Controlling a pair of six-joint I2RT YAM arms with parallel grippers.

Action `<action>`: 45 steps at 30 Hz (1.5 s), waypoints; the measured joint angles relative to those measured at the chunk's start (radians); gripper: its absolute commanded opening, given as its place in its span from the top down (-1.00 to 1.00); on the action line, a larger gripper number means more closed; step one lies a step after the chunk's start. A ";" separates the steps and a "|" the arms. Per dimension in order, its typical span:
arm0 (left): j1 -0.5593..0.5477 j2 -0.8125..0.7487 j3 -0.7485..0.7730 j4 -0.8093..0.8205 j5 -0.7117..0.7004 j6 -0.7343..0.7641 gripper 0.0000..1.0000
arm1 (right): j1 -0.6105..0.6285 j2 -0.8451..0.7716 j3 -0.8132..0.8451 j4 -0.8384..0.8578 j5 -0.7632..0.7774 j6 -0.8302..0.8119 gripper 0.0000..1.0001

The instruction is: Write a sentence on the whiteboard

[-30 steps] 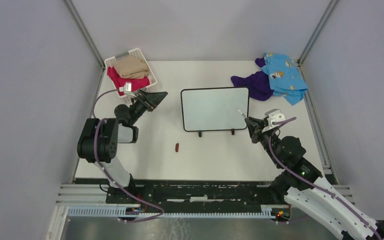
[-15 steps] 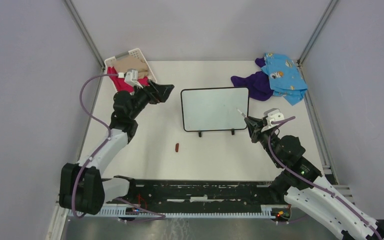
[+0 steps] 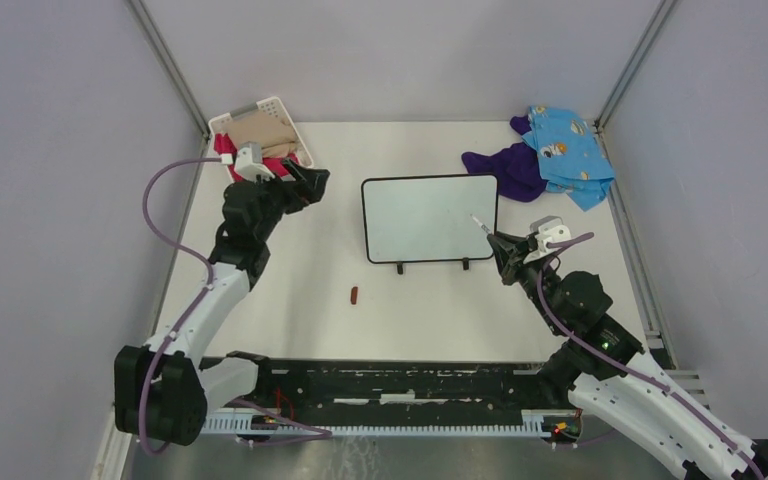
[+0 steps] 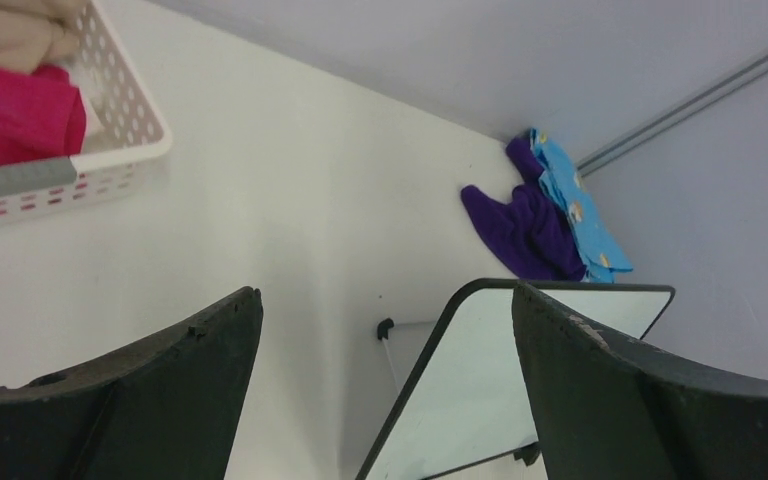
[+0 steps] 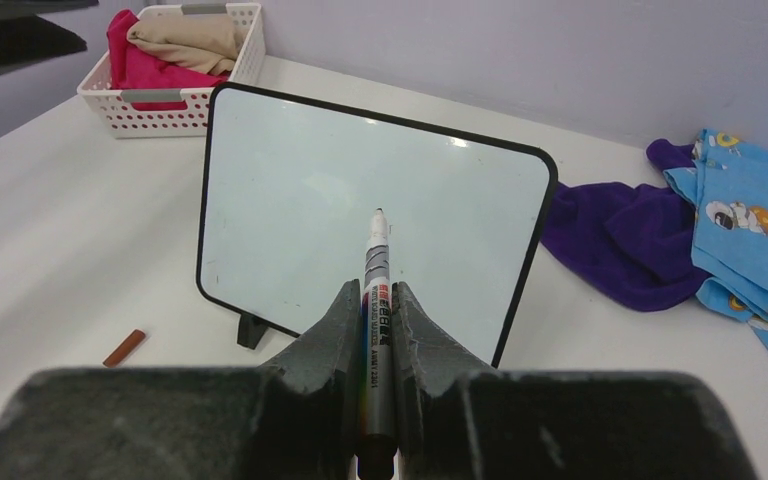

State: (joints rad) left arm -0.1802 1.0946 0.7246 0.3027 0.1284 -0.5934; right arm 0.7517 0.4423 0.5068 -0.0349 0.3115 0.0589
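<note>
Right pincer (image 5: 372,296) with marker (image 5: 376,255) before whiteboard (image 5: 290,190)

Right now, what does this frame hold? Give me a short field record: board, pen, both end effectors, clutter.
board: small black-framed white whiteboard, standing on feet, blank
pen: white-barrelled marker, uncapped, tip aimed at board, contact unclear
right end effector: shut on marker
left end effector: open, empty, left of board, apart from it
basket: white perforated plastic basket, pink and beige cloth inside, far left
cloths: purple cloth and blue printed cloth, far right
table: small reddish-brown piece in front of board
</note>
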 measured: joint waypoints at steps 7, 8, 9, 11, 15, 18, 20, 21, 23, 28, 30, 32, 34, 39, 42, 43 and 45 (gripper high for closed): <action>-0.043 0.091 -0.018 -0.006 0.075 0.011 -0.99 | 0.000 0.000 0.000 0.003 -0.001 0.011 1.00; -0.043 0.104 -0.027 0.011 0.108 0.017 -0.98 | 0.000 0.000 0.000 0.003 -0.001 0.014 1.00; -0.043 0.121 -0.036 0.032 0.148 0.024 -0.96 | 0.000 0.001 0.000 0.003 -0.002 0.015 1.00; -0.043 0.167 -0.041 0.076 0.232 0.031 -0.93 | 0.000 0.004 0.000 0.003 -0.002 0.019 1.00; -0.042 0.264 -0.043 0.172 0.369 0.031 -0.83 | 0.000 0.015 0.000 0.004 -0.010 0.023 1.00; -0.034 0.327 -0.048 0.255 0.459 0.026 -0.73 | 0.000 0.022 0.000 0.004 -0.018 0.025 1.00; -0.027 0.370 -0.048 0.309 0.512 0.022 -0.65 | 0.000 0.025 0.000 0.004 -0.020 0.026 1.00; -0.025 0.389 -0.048 0.330 0.531 0.019 -0.60 | 0.000 0.026 0.000 0.005 -0.020 0.026 1.00; -0.022 0.434 -0.048 0.379 0.570 0.012 -0.54 | 0.000 0.029 0.000 0.011 -0.023 0.026 1.00; -0.011 0.562 -0.048 0.507 0.665 -0.023 -0.44 | 0.000 0.042 0.000 0.022 -0.039 0.027 1.00; 0.001 0.613 -0.049 0.595 0.702 -0.066 -0.40 | 0.000 0.048 0.002 0.023 -0.052 0.029 1.00; 0.015 0.653 -0.050 0.683 0.730 -0.113 -0.35 | 0.000 0.053 0.004 0.027 -0.074 0.030 1.00; 0.026 0.700 -0.051 0.797 0.758 -0.182 -0.30 | 0.000 0.056 0.008 0.033 -0.101 0.031 1.00; 0.032 0.830 -0.050 1.091 0.818 -0.367 -0.22 | 0.000 0.080 0.014 0.078 -0.178 0.038 1.00; 0.026 0.858 -0.050 1.154 0.841 -0.416 -0.22 | 0.000 0.106 0.015 0.104 -0.208 0.050 1.00; 0.023 0.858 -0.050 1.165 0.846 -0.423 -0.22 | 0.000 0.116 0.015 0.113 -0.216 0.053 1.00; 0.016 0.858 -0.050 1.170 0.851 -0.421 -0.22 | 0.000 0.135 0.015 0.130 -0.231 0.061 1.00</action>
State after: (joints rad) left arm -0.1642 1.9530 0.6743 1.4727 0.9794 -1.0145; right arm 0.7517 0.5777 0.5220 0.0952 0.0803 0.1196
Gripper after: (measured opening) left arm 0.612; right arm 0.173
